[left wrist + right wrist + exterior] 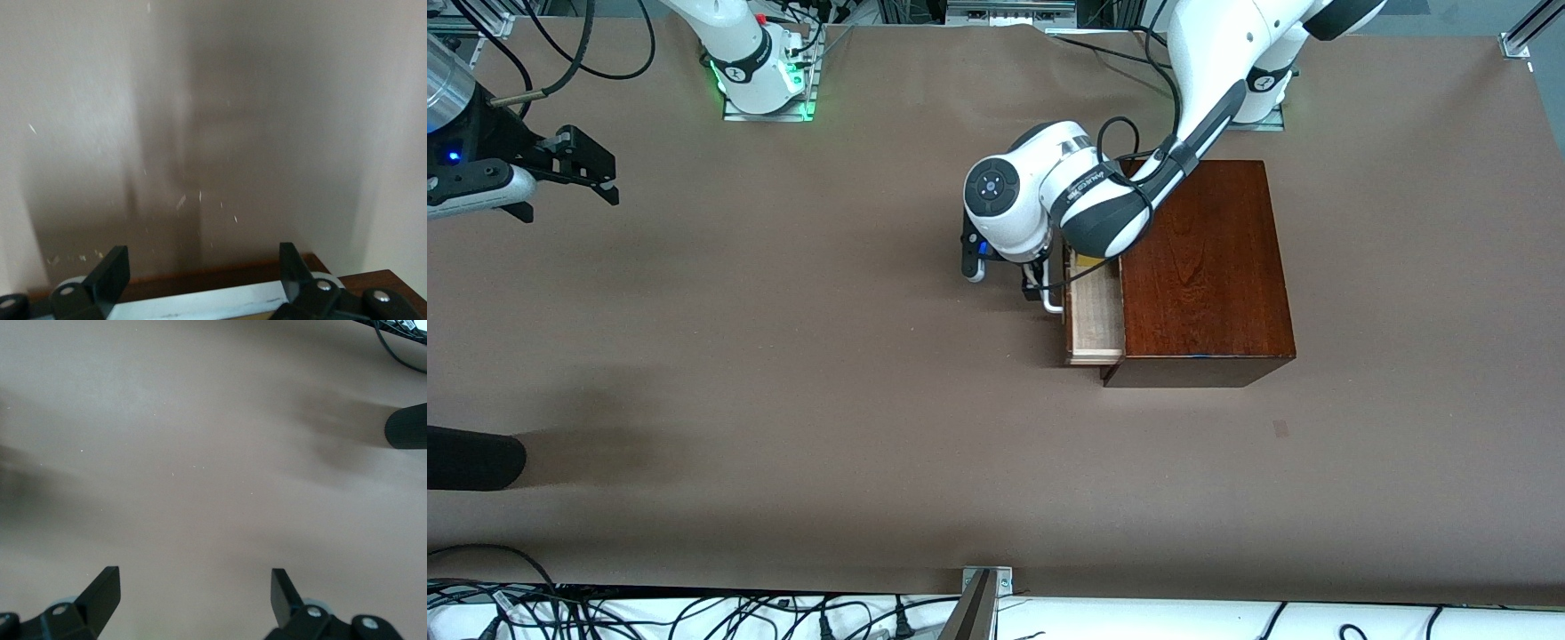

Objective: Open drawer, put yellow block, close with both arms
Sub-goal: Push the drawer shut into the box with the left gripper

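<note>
The mahogany box [1205,267] stands toward the left arm's end of the table. Its drawer [1094,316] is slid partly out and shows its pale wood lining. A sliver of the yellow block [1087,260] shows inside the drawer, mostly hidden under the left arm's wrist. My left gripper [1037,286] is at the drawer front by the white handle [1054,302]. In the left wrist view the left gripper [200,273] is open, with the white handle bar [200,300] lying between its fingers. My right gripper [591,169] [193,587] is open and empty over the table at the right arm's end.
A dark rounded object [471,458] juts in at the table edge at the right arm's end, nearer the front camera; it also shows in the right wrist view [407,427]. Brown table surface [783,356] spreads between the arms. Cables lie along the table's edges.
</note>
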You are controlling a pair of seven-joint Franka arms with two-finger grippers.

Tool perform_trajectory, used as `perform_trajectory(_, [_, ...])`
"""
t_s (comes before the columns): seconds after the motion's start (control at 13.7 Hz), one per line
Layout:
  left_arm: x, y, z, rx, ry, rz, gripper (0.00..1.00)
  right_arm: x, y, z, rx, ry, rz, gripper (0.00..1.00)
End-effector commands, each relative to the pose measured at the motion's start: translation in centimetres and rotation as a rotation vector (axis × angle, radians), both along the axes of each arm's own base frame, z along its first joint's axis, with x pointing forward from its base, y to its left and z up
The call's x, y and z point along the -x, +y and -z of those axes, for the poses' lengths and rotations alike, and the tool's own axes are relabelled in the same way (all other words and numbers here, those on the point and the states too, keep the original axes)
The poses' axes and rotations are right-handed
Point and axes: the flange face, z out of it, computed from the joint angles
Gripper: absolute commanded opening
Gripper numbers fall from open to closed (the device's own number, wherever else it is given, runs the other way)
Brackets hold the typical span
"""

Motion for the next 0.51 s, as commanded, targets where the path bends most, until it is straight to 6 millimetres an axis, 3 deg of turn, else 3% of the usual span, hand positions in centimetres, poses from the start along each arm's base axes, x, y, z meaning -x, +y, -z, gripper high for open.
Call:
perform_trajectory(0.0, [-1.6,3.6,-0.4,-0.082,0.007,-0.001,1.0,0.1,-0.1,-0.4,-0.001,0.007,0.009,1.0])
perform_trajectory(0.44, [-2.6,5.0,-1.7,-0.091,0.004,-0.019,1.0,0.0,-0.4,-0.3,0.0,0.006,0.012,1.0])
